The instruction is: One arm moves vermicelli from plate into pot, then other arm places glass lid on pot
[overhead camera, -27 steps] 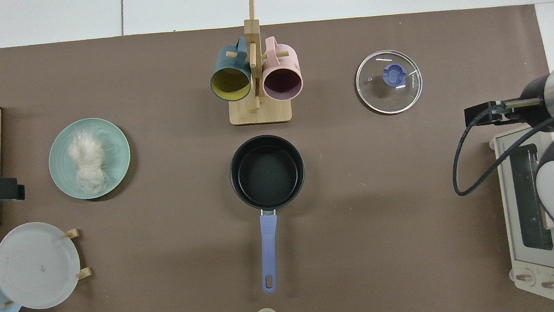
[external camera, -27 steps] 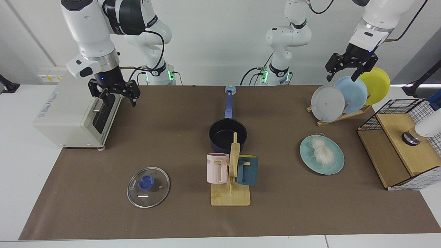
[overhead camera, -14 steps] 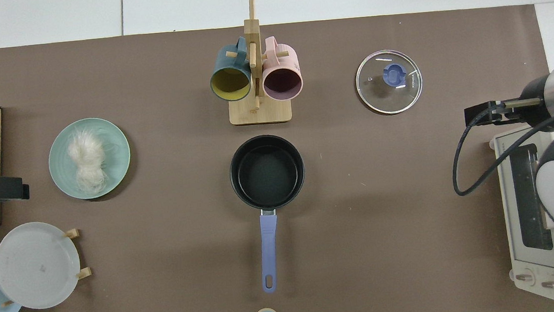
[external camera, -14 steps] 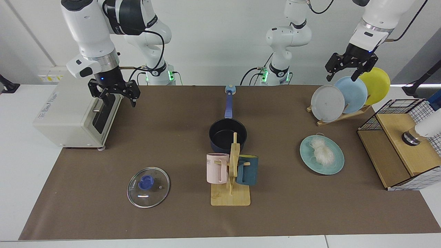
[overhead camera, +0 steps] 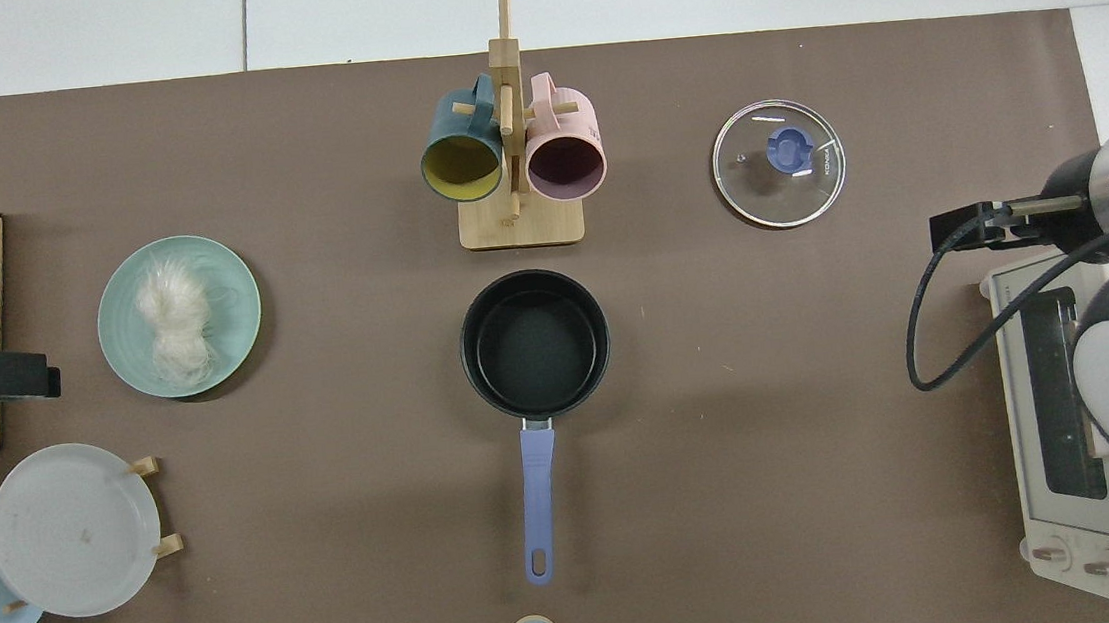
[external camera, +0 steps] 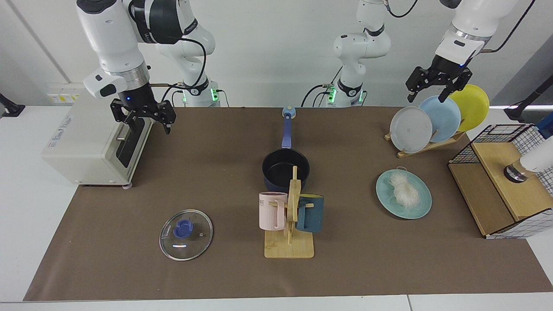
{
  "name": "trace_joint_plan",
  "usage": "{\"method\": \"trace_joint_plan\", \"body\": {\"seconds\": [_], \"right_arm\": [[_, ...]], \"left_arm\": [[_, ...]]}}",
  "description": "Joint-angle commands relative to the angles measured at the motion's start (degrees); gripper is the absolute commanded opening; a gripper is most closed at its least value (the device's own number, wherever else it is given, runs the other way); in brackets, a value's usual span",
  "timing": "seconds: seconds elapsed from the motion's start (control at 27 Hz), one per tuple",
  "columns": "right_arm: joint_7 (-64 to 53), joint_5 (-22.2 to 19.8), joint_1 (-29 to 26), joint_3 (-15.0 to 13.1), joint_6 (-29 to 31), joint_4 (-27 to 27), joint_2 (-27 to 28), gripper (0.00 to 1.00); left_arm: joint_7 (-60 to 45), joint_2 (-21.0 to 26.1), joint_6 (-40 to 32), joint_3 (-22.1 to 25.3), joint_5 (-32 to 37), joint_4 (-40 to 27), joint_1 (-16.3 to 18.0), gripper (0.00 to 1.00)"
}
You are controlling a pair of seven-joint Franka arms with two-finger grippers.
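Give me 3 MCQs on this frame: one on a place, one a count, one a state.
1. Where is the vermicelli?
A. in the pot
B. on the teal plate
C. in the pink mug

2. How many plates stand in the rack?
A. two
B. three
C. four

3. What state is the pot in?
A. empty, uncovered
B. covered by the lid
C. holding vermicelli

Answers:
1 B: the noodles lie on the teal plate, apart from the pot.
2 B: grey, pale blue and yellow plates lean in the rack.
3 A: its black inside is bare, and the lid lies flat on the mat. Both the left gripper and the right gripper hang open, holding nothing.
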Motion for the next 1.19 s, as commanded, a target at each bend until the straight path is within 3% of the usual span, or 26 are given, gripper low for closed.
{"method": "trace_joint_plan", "body": {"seconds": [0.0,0.15,0.44,0.81,0.96,1.15], "right_arm": [[-2.49,1.52,-1.06,0.46,-0.81,0.32,-0.25,1.0],[-2.49,1.52,-1.06,0.46,-0.81,0.32,-0.25,1.0],[-2.49,1.52,-1.06,0.46,-0.81,0.32,-0.25,1.0],[-2.49,1.52,-1.06,0.46,-0.81,0.32,-0.25,1.0],[-2.49,1.52,-1.06,0.46,-0.81,0.32,-0.25,1.0],[-2.49,1.52,-1.06,0.46,-0.81,0.32,-0.25,1.0]], "left_arm": [[-0.56,0.13,0.01,0.22,-0.92,0.19,-0.25,1.0],[-0.21,0.39,1.94,0.31,-0.92,0.19,-0.25,1.0],[0.32,2.5,12.75,0.84,-0.57,0.19,0.1,1.0],[0.05,9.88,17.68,1.1,-0.31,-0.33,0.36,1.0],[-0.39,14.18,20.66,1.19,0.13,-2.79,0.36,1.0],[-0.39,15.33,27.78,2.16,0.31,-8.94,0.89,1.0]]}}
